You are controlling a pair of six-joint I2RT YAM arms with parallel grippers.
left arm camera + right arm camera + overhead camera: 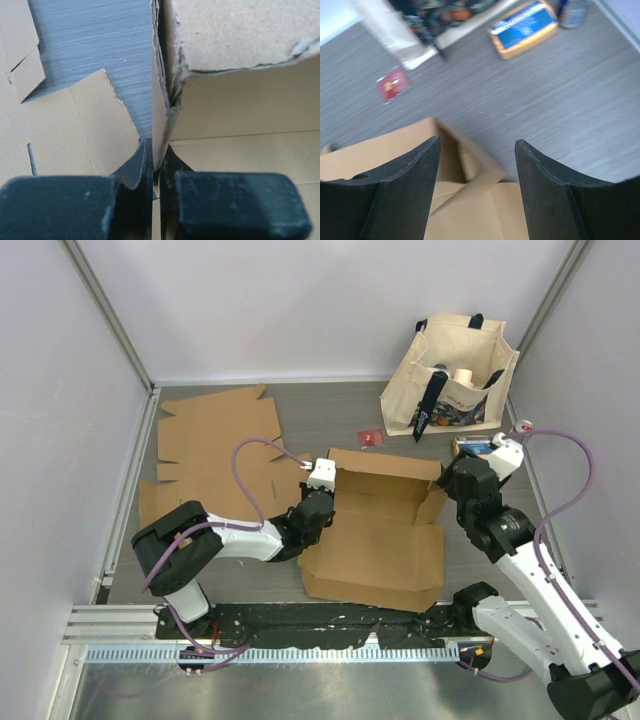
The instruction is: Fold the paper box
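Brown corrugated cardboard box [375, 540] sits mid-table, maybe half folded: back wall's up, front panel lies flat. My left gripper [156, 167] is clenched on its left wall; right gripper [477, 147] hangs released by the right corner.

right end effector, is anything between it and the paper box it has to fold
Nothing visible is. The right end effector stands open just above the paper box at its right corner flap, with only air between. The left end effector is shut on the box's left wall.
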